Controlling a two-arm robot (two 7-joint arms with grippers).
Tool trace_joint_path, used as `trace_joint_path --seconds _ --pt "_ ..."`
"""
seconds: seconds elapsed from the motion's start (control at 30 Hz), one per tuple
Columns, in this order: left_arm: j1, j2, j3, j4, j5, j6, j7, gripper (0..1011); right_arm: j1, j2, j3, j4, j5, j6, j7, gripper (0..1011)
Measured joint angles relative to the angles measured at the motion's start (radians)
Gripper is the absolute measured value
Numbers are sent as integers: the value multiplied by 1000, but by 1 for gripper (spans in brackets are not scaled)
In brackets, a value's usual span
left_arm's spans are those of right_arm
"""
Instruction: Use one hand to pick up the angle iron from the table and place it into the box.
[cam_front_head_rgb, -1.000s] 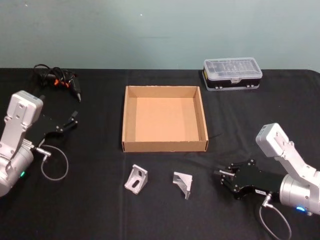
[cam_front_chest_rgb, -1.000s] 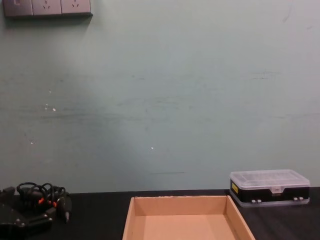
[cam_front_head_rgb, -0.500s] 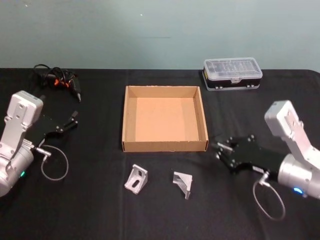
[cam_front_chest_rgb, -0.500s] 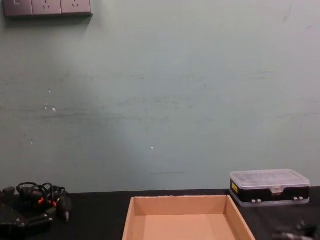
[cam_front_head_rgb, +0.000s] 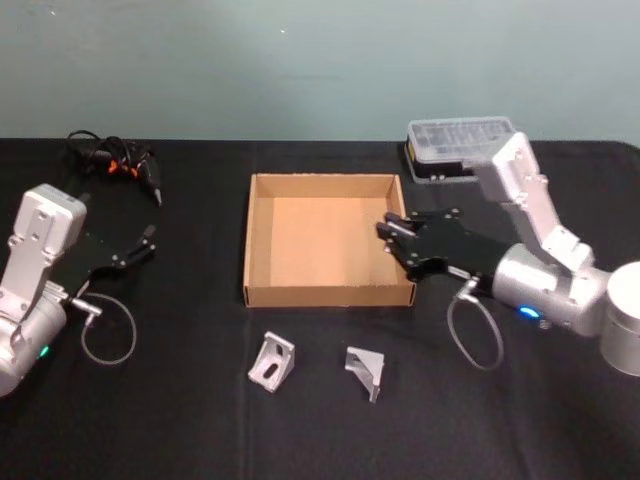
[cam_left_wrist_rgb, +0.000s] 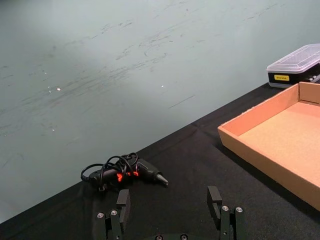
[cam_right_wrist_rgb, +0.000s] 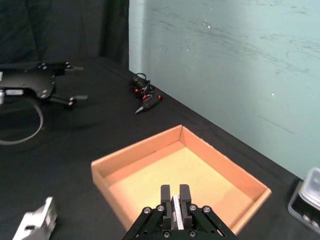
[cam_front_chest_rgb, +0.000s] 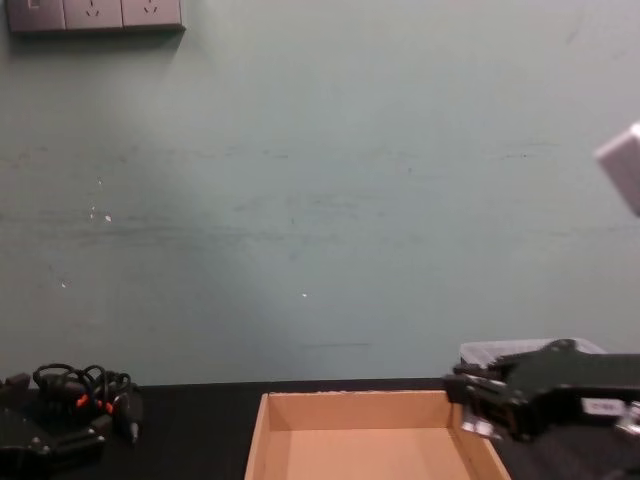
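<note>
Though between fingers, angle iron indistinct

One box, two angle irons on the table, one clear-lidded case, one corded gun

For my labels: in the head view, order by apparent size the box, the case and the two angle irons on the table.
Box
Case, partly behind the right arm
Then left angle iron and right angle iron, alike

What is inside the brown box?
Nothing shows on the bare floor of the box. The right gripper, holding a metal bracket, hangs over its right wall, hiding a little floor there. The left gripper sits parked far left.
</note>
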Motion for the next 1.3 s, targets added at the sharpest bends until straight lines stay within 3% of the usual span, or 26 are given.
trace_joint_path --seconds 0.4,0.67,0.93,1.3 --pt "0 0 0 0 0 0 0 1011 206 -177 -70 294 -67 10 -17 118" --pt "0 0 0 0 0 0 0 1012 293 -261 -90 486 -109 -23 -22 118" --pt "0 0 0 0 0 0 0 1011 319 -297 -89 576 -136 -40 -23 118" --pt "0 0 0 0 0 0 0 1011 332 -312 -86 617 -156 -41 -21 118"
